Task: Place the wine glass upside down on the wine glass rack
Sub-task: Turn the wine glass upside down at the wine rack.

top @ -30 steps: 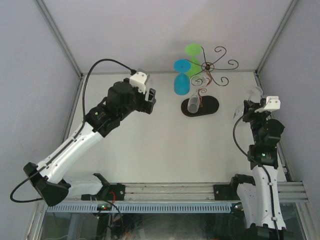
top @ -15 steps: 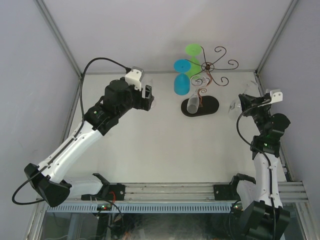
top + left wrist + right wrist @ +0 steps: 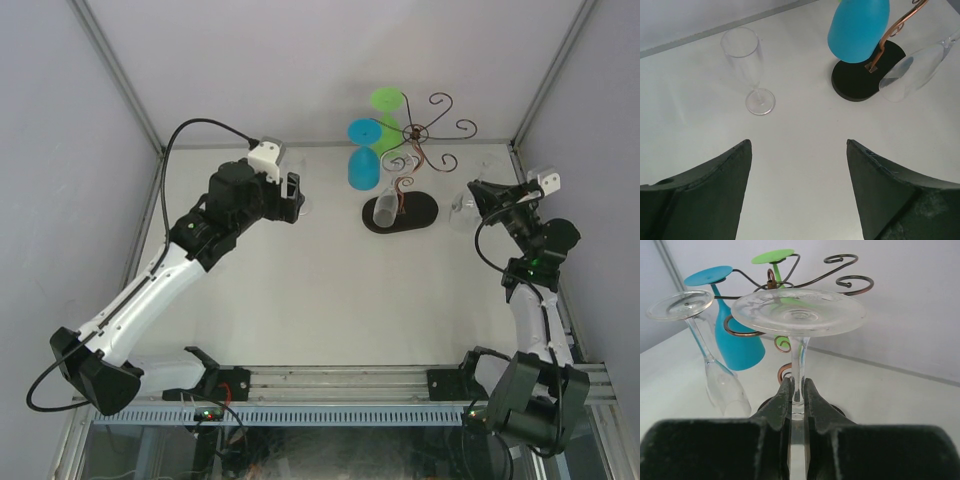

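Fingers of the right tool (image 3: 797, 390) were clenched on the thin stem of a clear wine glass (image 3: 799, 312). They gripped it just below the round foot, which pointed up. Seen from above, that tool hung in the air to the right of the rack and near it, with the glass not yet on any of the curled arms. The rack stood at the far side of the tabletop (image 3: 805, 125) on its black oval base (image 3: 855, 82). Three glasses already hung from it foot-up: a blue glass (image 3: 740, 347), a green glass (image 3: 772, 256) behind it, and a clear flute (image 3: 722, 382) that was tilted, with its mouth over the base. The left tool (image 3: 797, 147) was released, its jaws spread wide with nothing between them, hovering above bare tabletop to the left of the rack. Ahead of it a second clear flute (image 3: 742, 50) stood upright on the tabletop, apart from the rack's base.
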`<state>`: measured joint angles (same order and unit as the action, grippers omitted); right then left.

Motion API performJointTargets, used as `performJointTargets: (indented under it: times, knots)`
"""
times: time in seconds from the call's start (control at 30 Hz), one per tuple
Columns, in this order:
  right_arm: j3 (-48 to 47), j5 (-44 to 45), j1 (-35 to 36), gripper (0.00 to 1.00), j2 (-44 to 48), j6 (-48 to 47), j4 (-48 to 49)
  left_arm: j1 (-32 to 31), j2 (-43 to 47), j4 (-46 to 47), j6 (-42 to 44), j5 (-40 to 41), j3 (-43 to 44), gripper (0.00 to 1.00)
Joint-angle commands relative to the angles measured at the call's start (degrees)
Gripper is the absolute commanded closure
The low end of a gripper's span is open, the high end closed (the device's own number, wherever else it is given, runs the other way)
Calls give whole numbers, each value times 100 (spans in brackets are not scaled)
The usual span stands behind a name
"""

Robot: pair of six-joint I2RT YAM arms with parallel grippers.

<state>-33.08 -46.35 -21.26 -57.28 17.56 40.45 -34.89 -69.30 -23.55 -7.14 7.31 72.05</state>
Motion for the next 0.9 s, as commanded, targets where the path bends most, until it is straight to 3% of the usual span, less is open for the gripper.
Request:
performJointTargets:
  times: [0.0,0.37,0.87]
  knots:
    - [-248,-424,-15,100,-337,394,1464,105,222,298,-134,-165,-92,20]
    - [-422,-626,83,100,-1187,157,2251,114,176,316,-165,-332,-115,21]
    - [-1316,-683,675,100,-2211,-323,1749,172,232,345,-192,-448,-142,21]
